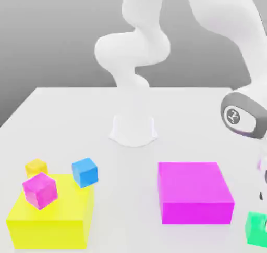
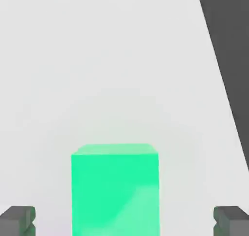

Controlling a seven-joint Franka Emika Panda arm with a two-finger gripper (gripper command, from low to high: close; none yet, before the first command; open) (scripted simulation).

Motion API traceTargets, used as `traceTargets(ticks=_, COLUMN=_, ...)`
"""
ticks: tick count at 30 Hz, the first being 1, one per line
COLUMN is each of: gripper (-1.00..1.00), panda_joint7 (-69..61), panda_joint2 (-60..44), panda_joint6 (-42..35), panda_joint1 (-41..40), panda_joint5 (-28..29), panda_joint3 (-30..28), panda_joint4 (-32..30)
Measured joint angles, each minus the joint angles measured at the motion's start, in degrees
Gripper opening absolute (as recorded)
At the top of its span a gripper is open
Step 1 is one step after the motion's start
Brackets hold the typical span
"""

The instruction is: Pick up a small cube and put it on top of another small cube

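Fingers [image 2: 18, 219] are spread wide, one on each side of the green cube [image 2: 115, 189], with clear gaps both sides; nothing pinched yet. In the exterior view the green cube [image 1: 256, 228] sits on the worktop [image 1: 130, 158] at the near right corner, just right of the large magenta block [image 1: 195, 192]. The yellow-orange cube [image 1: 36, 167] is seen well apart at far left, behind the large yellow block [image 1: 49, 220]. Judged: grasp not made; lift, carry and stacking all left.

A small magenta cube [image 1: 39, 189] sits on the large yellow block [image 1: 49, 223], blue cube [image 1: 85, 172] beside
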State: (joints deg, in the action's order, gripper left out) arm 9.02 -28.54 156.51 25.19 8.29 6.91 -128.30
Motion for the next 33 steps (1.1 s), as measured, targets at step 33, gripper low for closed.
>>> traceTargets(ticks=33, gripper=-1.0, panda_joint7=1.3, panda_joint2=28.8, panda_joint6=-15.5, panda_joint1=-34.3, panda_joint5=-8.7, panda_joint3=-23.7, panda_joint4=-13.0)
